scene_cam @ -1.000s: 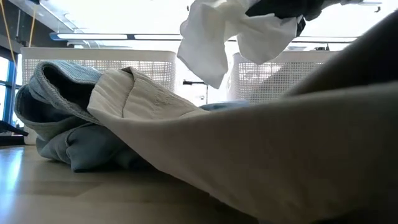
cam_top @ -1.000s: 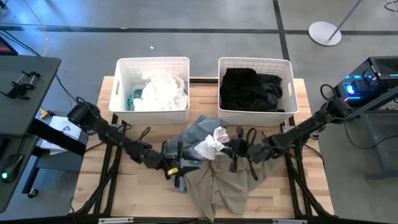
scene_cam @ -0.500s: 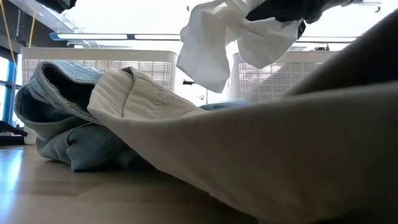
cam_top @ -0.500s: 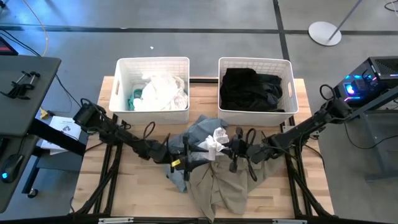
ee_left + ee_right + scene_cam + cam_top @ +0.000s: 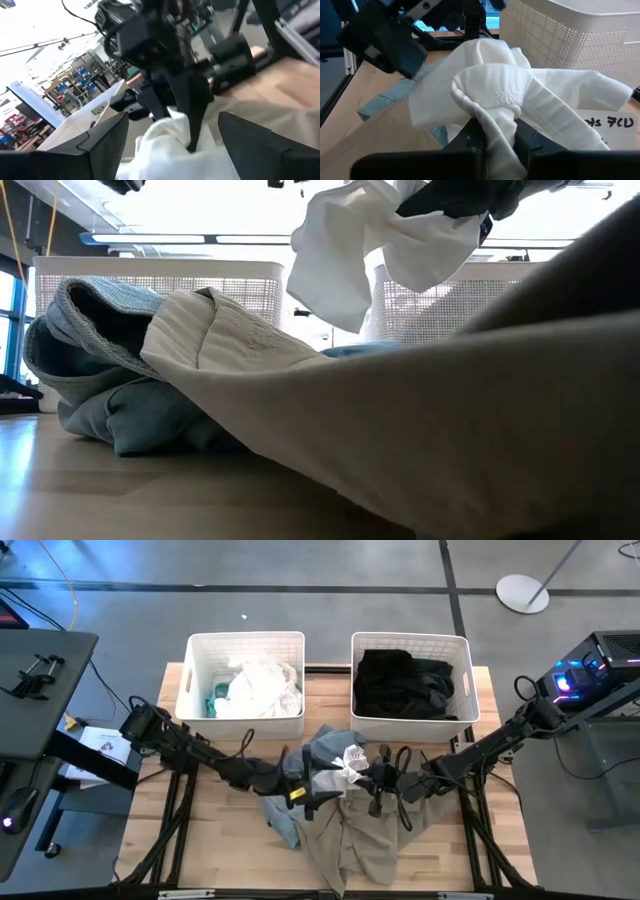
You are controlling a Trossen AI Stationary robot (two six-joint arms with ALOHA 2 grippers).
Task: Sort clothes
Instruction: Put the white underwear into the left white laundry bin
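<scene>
A white garment [image 5: 365, 250] hangs in the air over the pile at the table's middle, with my right gripper [image 5: 497, 136] shut on it. My left gripper [image 5: 172, 122] is open. Its two fingers stand on either side of the garment's bunched upper part [image 5: 160, 145], close to my right gripper [image 5: 365, 777]; whether they touch it does not show. Below, a light blue denim garment [image 5: 90, 370] lies on the table, and a beige one [image 5: 400, 440] is draped partly over it. My right gripper pinches a gathered bunch of the white garment [image 5: 495, 107] between its two fingers, several layers of it crumpled together. The fingers come roughly level from the table's right side. The garment is lifted clear of the pile and hangs slack below and beside the fingers [image 5: 340, 280].
Two white lattice baskets stand at the far edge. The left one [image 5: 196, 680] holds white and teal garments, the right one [image 5: 466, 680] holds black ones. Bare wood shows at the table's left [image 5: 180, 830] and right [image 5: 470, 840].
My left gripper has moved toward the table's right, up to the white garment, and has opened. My right gripper has kept the garment up in about the same place.
</scene>
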